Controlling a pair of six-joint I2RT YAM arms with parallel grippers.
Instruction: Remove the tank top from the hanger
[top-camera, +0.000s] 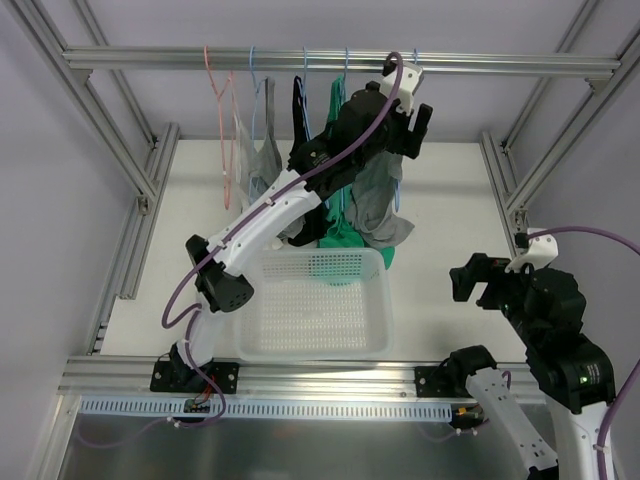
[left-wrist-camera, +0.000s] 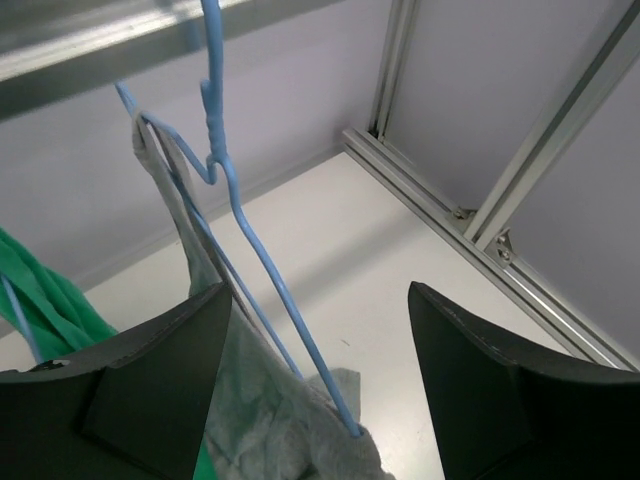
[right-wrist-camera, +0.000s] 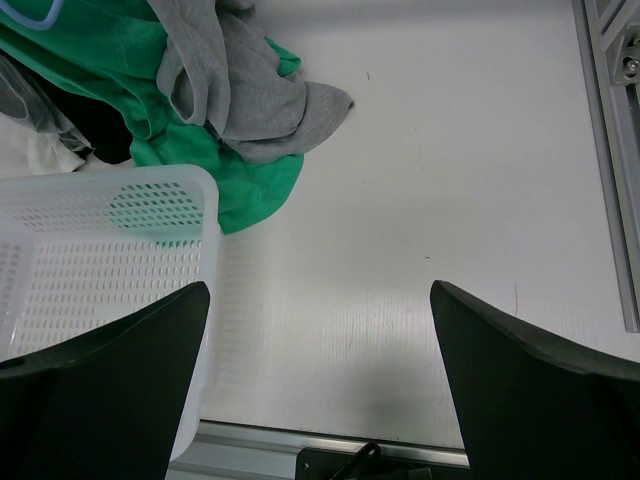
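Left gripper (left-wrist-camera: 318, 300) gapes wide, the thin light-blue wire hanger (left-wrist-camera: 262, 262) and soft grey jersey tank top (left-wrist-camera: 270, 420) between its fingers; right gripper (right-wrist-camera: 318, 292) gapes empty.

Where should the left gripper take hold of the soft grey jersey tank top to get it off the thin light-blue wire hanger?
Probably the narrow strap of the grey jersey tank top, where it loops over the thin light-blue wire hanger. It is thin there, so the open left gripper could rise from below and close across it.

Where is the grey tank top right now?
Top view: the grey tank top hangs on its light-blue hanger under the rail, right of the green top, behind the white basket, at the left gripper.
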